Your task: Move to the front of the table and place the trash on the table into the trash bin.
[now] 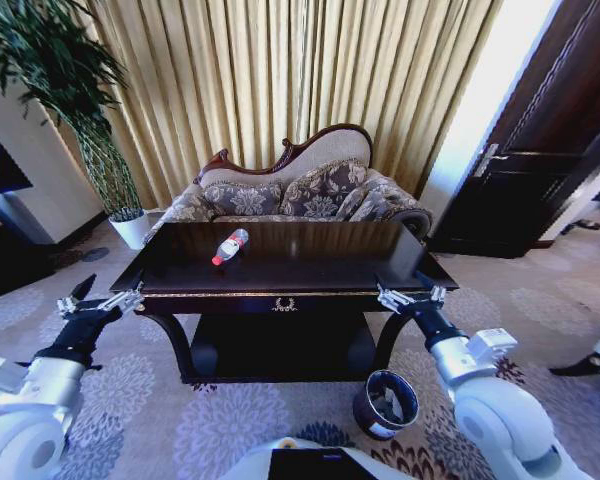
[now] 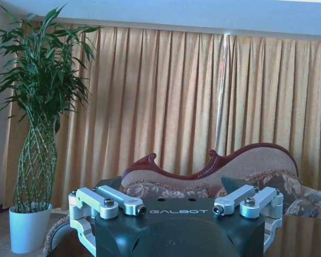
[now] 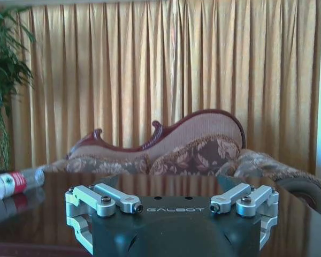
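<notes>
A clear plastic bottle point(image 1: 230, 246) with a red label and red cap lies on its side on the dark glossy table point(image 1: 320, 255), toward its left half. In the right wrist view the bottle point(image 3: 13, 182) rests on the tabletop point(image 3: 150, 184) well off to one side of my right gripper point(image 3: 176, 208). My left gripper point(image 1: 100, 303) hovers open off the table's front left corner. My right gripper point(image 1: 410, 297) is open at the front right corner, empty. The dark round trash bin point(image 1: 386, 403) stands on the carpet under my right arm.
A floral sofa point(image 1: 300, 190) stands right behind the table, before gold curtains. A potted plant point(image 1: 70, 80) is at the back left and a dark door point(image 1: 540, 150) at the right. Patterned carpet lies open on both sides of the table.
</notes>
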{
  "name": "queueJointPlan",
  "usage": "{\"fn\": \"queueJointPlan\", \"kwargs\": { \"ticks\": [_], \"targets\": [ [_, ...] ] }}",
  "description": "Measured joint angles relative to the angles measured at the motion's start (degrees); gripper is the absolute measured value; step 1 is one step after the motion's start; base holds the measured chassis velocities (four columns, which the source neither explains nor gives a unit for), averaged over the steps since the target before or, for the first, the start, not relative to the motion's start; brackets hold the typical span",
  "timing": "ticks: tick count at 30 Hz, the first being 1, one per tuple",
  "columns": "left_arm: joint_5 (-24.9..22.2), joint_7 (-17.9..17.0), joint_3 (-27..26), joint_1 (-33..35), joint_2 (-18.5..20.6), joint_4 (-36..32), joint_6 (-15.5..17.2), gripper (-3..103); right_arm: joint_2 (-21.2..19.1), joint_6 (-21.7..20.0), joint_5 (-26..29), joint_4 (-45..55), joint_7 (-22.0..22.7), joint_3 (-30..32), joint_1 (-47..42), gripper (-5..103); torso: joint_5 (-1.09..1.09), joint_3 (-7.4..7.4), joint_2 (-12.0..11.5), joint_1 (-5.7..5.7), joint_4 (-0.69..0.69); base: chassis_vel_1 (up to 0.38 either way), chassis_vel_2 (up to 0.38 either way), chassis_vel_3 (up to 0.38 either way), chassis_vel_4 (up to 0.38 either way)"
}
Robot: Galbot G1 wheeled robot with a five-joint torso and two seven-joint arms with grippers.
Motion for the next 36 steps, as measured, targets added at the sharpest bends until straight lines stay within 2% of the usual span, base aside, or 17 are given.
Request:
{"fn": "queueJointPlan", "kwargs": {
  "ticks": [17,36],
  "targets": [
    [0.0,0.2,-0.1,0.3,-0.1,0.0,0.0,100,0.1,-0.8,-0.1,-0.2,-0.1,-0.2,0.2,100,-0.01,-0.01,0.0,-0.01,0.0,-0.011,0.008,0.009,-0.009],
    [0.1,0.3,0.1,0.3,-0.2,0.0,0.1,100,0.5,-0.5,-0.3,-0.2,-0.2,-1.4,0.2,100,-0.02,0.0,0.0,0.0,0.0,-0.109,0.108,0.106,-0.11]
  ]
}}
